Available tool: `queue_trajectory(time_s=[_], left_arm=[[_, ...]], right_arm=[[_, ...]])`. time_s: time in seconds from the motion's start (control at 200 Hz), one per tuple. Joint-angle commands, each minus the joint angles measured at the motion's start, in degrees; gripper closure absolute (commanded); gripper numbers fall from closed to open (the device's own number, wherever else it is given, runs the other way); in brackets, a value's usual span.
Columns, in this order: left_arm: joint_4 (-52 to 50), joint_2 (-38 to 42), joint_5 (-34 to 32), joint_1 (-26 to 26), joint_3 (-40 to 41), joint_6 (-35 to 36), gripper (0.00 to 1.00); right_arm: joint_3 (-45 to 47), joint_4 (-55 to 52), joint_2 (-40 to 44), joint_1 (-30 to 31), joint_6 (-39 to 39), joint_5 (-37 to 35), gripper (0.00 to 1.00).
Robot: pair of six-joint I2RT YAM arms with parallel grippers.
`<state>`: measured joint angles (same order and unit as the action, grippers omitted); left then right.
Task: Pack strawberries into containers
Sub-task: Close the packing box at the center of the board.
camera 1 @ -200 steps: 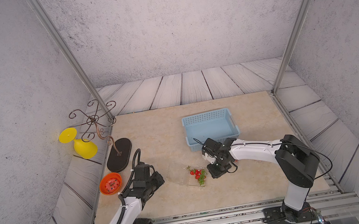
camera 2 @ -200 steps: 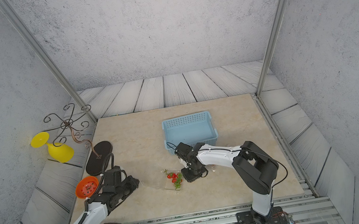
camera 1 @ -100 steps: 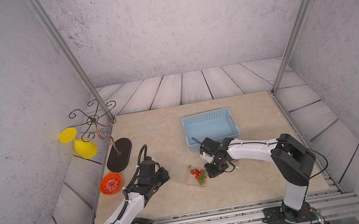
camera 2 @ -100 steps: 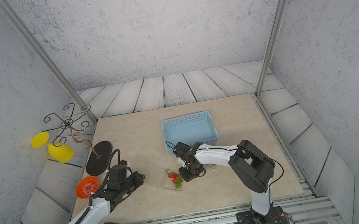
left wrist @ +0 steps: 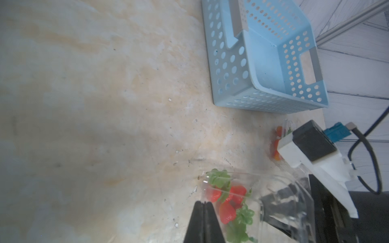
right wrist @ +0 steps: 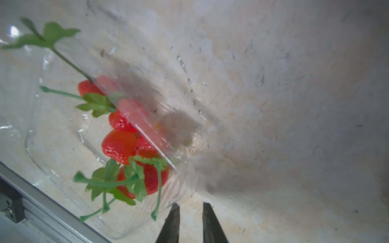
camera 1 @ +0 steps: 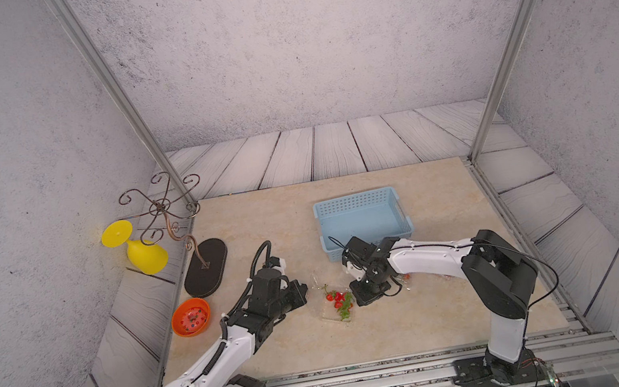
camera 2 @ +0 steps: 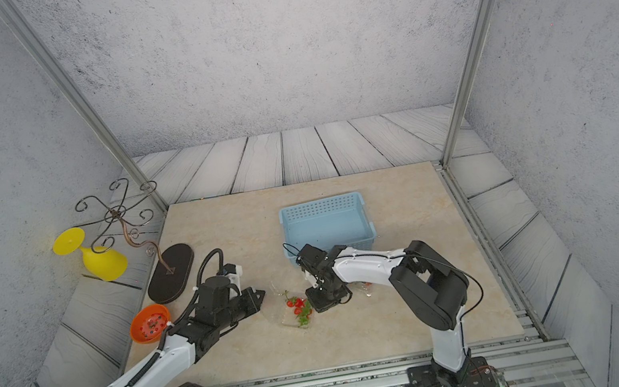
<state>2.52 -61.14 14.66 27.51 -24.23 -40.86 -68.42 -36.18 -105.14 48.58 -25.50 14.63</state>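
Clear container [camera 1: 329, 313] holds strawberries [camera 1: 336, 296] on the bench [camera 1: 261, 219]

Plastic and see-through, the container lies near the blue basket [camera 1: 355, 198], with a few red, green-stemmed strawberries inside. Just beside it, the left tool [left wrist: 203, 203] is closed tight on nothing. At the opposite edge the right tool [right wrist: 190, 205] stands with jaws slightly apart, nothing visible between them.

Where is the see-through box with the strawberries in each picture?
Both top views: the clear box sits between the left claw and the right claw, nearer the robot than the blue basket.
Left wrist view: the box is just past the shut left claw's tips.
Right wrist view: the box is beside the right claw's tips.
Shared landmark: the red strawberries inside it.
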Motion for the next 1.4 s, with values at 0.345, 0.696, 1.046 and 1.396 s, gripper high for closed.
queue_trajectory(time_s=[0.345, 0.696, 1.046, 1.396], left_arm=[[2.38, -7.44, -2.4, 9.94, -4.49, 5.03, 1.0], [2.92, -13.35, -3.78, 13.01, -5.83, 7.42, 1.0], [2.92, -14.96, -4.22, 13.01, -5.57, 7.99, 1.0], [3.33, -15.61, -4.37, 13.01, -5.26, 7.86, 1.0]], right_arm=[[2.18, 4.43, 1.14, -3.85, -3.44, 1.38, 0.66], [4.16, 4.21, 8.2, -10.78, -0.46, 5.81, 0.61], [3.45, 15.1, 4.57, -10.73, -4.52, 20.61, 0.56], [3.18, 15.61, -0.62, -9.33, -3.42, 21.31, 0.55]])
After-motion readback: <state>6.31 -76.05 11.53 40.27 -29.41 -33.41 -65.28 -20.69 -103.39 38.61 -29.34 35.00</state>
